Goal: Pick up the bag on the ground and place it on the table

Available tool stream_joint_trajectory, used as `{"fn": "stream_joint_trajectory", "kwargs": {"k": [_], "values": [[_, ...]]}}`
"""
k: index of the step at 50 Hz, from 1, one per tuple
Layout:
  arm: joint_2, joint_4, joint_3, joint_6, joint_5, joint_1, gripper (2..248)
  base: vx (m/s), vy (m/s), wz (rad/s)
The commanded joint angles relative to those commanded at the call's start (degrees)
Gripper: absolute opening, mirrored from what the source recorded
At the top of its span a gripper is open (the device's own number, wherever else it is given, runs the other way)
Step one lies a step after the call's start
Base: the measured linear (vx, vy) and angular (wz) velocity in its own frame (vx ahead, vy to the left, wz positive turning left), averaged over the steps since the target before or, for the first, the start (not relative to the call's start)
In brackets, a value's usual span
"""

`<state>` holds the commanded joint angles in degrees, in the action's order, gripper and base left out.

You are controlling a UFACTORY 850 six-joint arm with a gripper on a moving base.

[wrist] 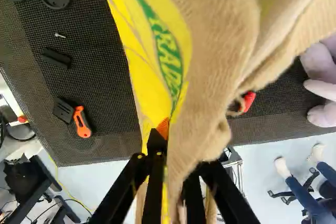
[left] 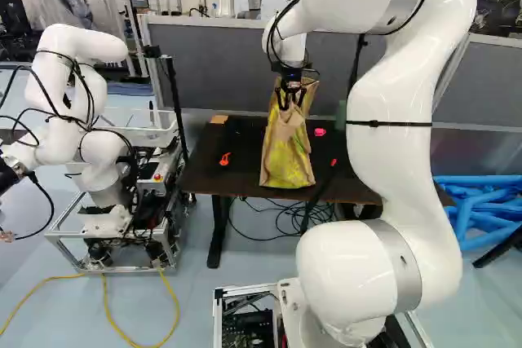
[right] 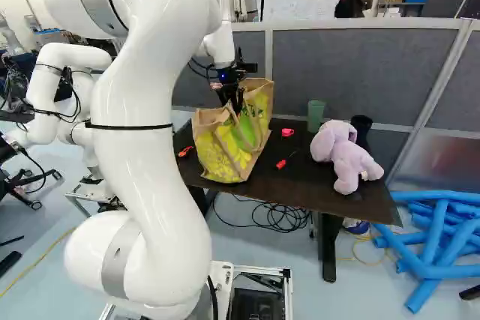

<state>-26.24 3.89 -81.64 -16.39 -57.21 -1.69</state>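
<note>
Grey partition panels (right: 337,73) back the dark worktop (right: 304,191). Over it, the gripper (left: 291,101) grasps the yellow-and-tan shopping bag (left: 285,156); whether its bottom touches is unclear. Placing seems in hand: next, ease it down until supported, then release, guarding against toppling.

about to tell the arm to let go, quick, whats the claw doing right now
Claw: closed on the bag, its material pinched between the two fingers.
</note>
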Motion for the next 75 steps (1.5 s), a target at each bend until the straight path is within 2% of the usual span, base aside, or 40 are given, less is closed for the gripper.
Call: {"fn": "stream_joint_trajectory", "kwargs": {"k": [3,4,8,9,14,15,19,20,24,25,29,30,41,58,75], "values": [[0.0,0.0,0.0,0.0,0.0,0.0,51,0.0,0.0,0.0],[0.0,0.0,0.0,0.0,0.0,0.0,86,0.0,0.0,0.0],[0.0,0.0,0.0,0.0,0.0,0.0,86,0.0,0.0,0.0],[0.0,0.0,0.0,0.0,0.0,0.0,119,0.0,0.0,0.0],[0.0,0.0,0.0,0.0,0.0,0.0,119,0.0,0.0,0.0],[0.0,0.0,0.0,0.0,0.0,0.0,154,0.0,0.0,0.0],[0.0,0.0,0.0,0.0,0.0,0.0,154,0.0,0.0,0.0],[0.0,0.0,0.0,0.0,0.0,0.0,190,0.0,0.0,0.0],[0.0,0.0,0.0,0.0,0.0,0.0,190,0.0,0.0,0.0],[0.0,0.0,0.0,0.0,0.0,0.0,227,0.0,0.0,0.0],[0.0,0.0,0.0,0.0,0.0,0.0,227,0.0,0.0,0.0],[0.0,0.0,0.0,0.0,0.0,0.0,247,0.0,0.0,0.0],[0.2,0.0,0.0,0.0,0.0,0.0,247,0.0,0.0,0.0],[2.8,0.0,0.4,0.0,-0.5,0.0,247,0.0,0.0,0.0],[4.6,0.0,-0.6,0.0,-3.4,0.0,247,0.0,0.0,0.0]]}}
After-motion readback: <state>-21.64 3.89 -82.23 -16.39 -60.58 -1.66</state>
